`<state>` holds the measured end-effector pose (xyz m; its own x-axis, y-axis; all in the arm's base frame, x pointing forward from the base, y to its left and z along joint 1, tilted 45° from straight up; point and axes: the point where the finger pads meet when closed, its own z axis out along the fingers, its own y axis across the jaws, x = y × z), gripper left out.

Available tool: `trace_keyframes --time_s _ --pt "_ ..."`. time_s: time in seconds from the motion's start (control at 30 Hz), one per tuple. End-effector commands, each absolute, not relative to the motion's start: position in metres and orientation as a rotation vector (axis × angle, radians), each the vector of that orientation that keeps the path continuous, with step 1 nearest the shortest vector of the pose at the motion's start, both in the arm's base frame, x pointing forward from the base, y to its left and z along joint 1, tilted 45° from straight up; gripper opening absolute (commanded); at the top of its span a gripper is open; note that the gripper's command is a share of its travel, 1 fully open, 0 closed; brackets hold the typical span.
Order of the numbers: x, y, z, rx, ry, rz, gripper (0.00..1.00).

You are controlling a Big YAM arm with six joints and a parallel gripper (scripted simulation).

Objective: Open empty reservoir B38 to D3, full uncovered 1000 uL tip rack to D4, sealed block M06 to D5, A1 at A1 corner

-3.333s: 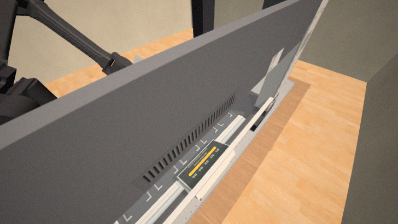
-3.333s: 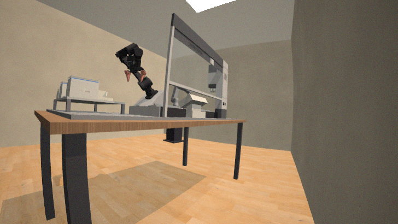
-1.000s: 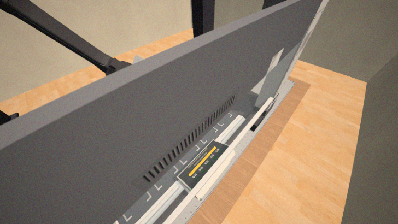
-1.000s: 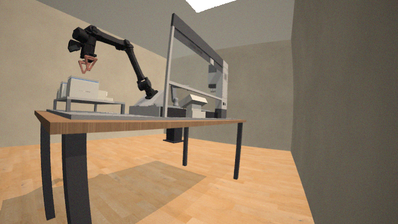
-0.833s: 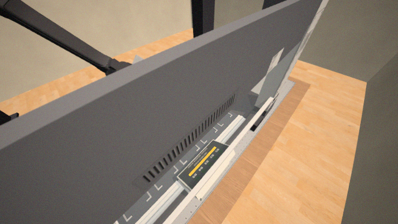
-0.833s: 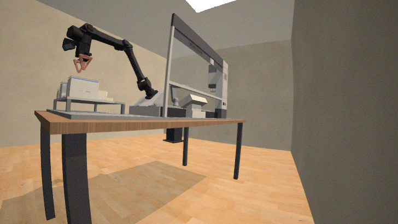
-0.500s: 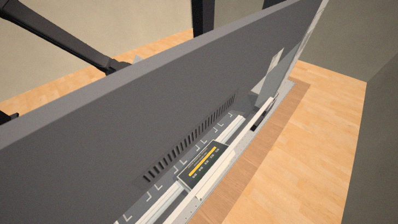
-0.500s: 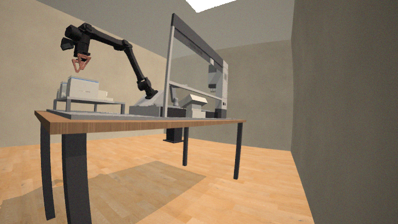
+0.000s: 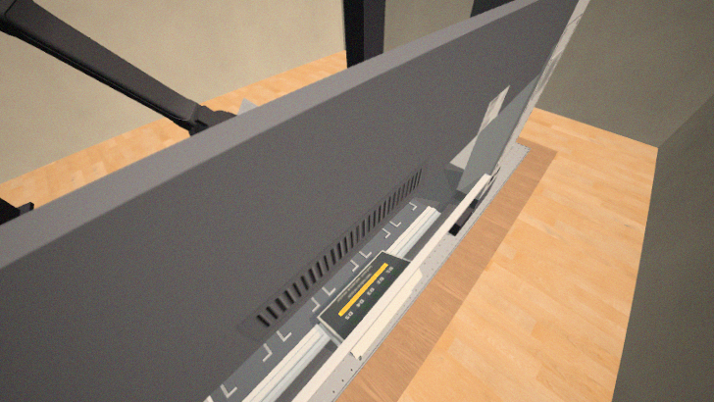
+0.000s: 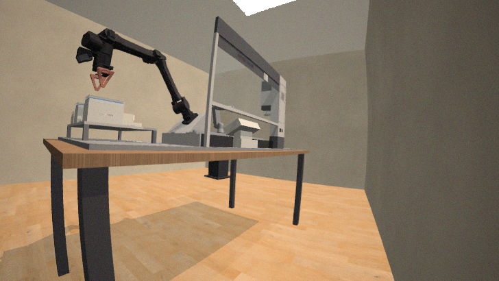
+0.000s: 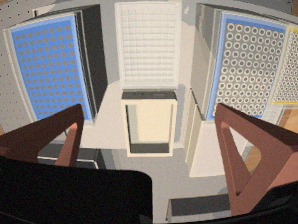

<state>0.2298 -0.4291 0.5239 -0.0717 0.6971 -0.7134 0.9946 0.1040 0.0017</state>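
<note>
Fingers spread wide and holding nothing, the gripper [image 10: 101, 79] hung above the shelf [image 10: 112, 126], well clear of the labware, as the exterior view showed from the side. Only the wrist view looked down into the items: the one-well reservoir [image 11: 149, 124], open and pale inside, lay between the fingers on the shelf, a white sealed block [image 11: 148, 43] beyond it, a blue-plated tip rack [image 11: 47, 66] at the left and a grey-field tip rack [image 11: 249, 70] at the right. The top view gave only the grey housing [image 9: 249, 199] and bracketed deck [image 9: 349, 259], which carried no labware in the stretch that showed.
</note>
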Motion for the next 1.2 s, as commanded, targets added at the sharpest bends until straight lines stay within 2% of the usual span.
trace_keyframes --time_s 0.0,0.73,0.9,1.17 --pt "0.224 -0.406 0.562 1.586 1.786 -0.693 1.00" --pt "0.224 -0.406 0.562 1.586 1.786 -0.693 1.00" --pt "0.229 -0.444 0.516 1.638 1.825 -0.697 1.00" --pt "0.228 -0.431 0.539 1.614 1.787 -0.695 1.00"
